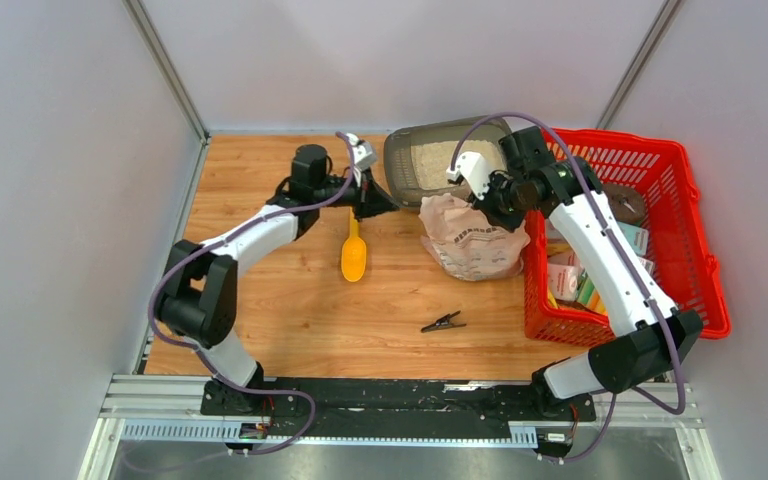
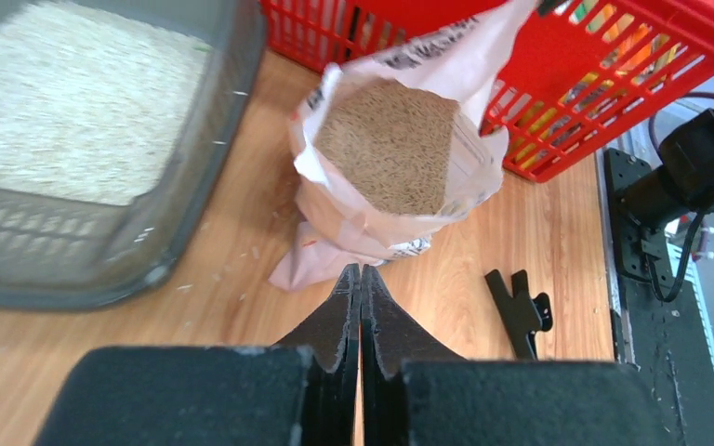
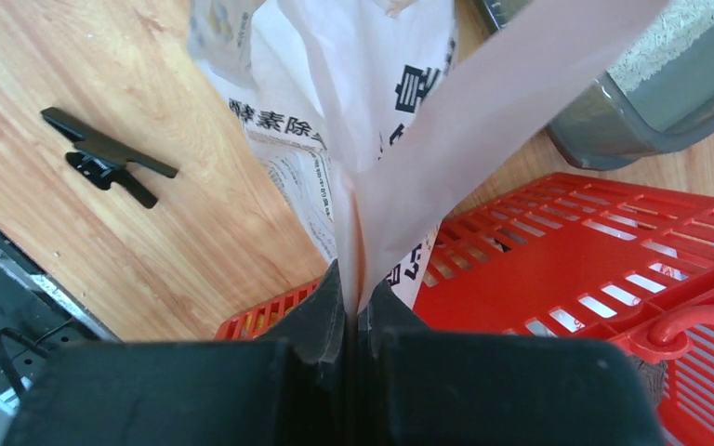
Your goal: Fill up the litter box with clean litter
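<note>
Both hands are closed: our right hand (image 3: 358,295) pinches the bag (image 1: 472,245) flap, the litter box (image 2: 200,177) just beyond that hand; our left hand (image 2: 361,279) is empty.

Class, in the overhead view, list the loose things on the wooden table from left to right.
Yellow scoop → litter bag → red basket. The litter box and black clip overlap the bag sideways, so they are left out.
</note>
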You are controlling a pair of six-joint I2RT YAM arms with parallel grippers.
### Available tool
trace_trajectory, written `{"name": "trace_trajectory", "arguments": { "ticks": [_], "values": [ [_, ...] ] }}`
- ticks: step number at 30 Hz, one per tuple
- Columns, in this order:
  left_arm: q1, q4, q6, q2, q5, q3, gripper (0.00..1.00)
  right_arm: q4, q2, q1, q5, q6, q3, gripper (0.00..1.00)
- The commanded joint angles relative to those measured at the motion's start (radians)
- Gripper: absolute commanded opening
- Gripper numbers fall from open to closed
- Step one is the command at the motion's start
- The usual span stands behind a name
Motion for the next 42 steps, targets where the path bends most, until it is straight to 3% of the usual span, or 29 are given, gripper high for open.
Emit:
{"name": "trace_trajectory", "arguments": {
  "ticks": [1,4,6,8,9,12,19,29,31,34,35,36,42],
  "values": [
    [0.063,-0.081,0.046,-0.152,0.028,-0.04,0.0,-0.041,-0.007,0.004,-0.174,-0.058,0.106,0.0],
    [0.065,-0.187,0.156,-0.218,0.057,-0.064,0.0,-0.091,0.007,0.008,-0.254,-0.074,0.162,0.0],
    [0.042,-0.19,0.19,-0.219,0.045,-0.081,0.34,-0.114,0.015,0.012,-0.258,-0.082,0.184,0.0],
    [0.016,-0.135,0.215,-0.209,0.017,-0.109,0.6,-0.124,0.015,0.012,-0.248,-0.097,0.184,0.0],
    [-0.007,-0.118,0.25,-0.201,0.005,-0.113,0.62,-0.126,0.012,0.012,-0.226,-0.108,0.172,0.0],
    [-0.04,-0.094,0.321,-0.129,-0.028,-0.08,0.67,-0.126,-0.013,0.011,-0.198,-0.157,0.15,0.0],
    [-0.087,-0.028,0.325,0.053,-0.041,0.07,0.7,-0.14,-0.028,0.011,-0.197,-0.173,0.133,0.0],
    [-0.092,0.247,0.137,0.16,0.027,0.095,0.72,-0.147,-0.039,0.011,-0.137,-0.148,0.104,0.0],
    [-0.092,0.279,0.103,0.164,0.054,0.092,0.67,-0.147,-0.037,0.011,-0.126,-0.139,0.107,0.0],
    [-0.09,0.307,0.068,0.169,0.09,0.091,0.33,-0.147,-0.024,0.011,-0.106,-0.133,0.122,0.0],
    [-0.09,0.314,0.039,0.164,0.097,0.086,0.09,-0.144,-0.018,0.012,-0.097,-0.131,0.129,0.0],
    [-0.089,0.316,0.036,0.16,0.107,0.071,0.01,-0.144,-0.007,0.011,-0.096,-0.131,0.133,0.0],
    [-0.034,0.293,-0.04,0.051,0.124,0.0,0.0,-0.147,0.027,0.009,-0.103,-0.148,0.198,0.0]
  ]
}}
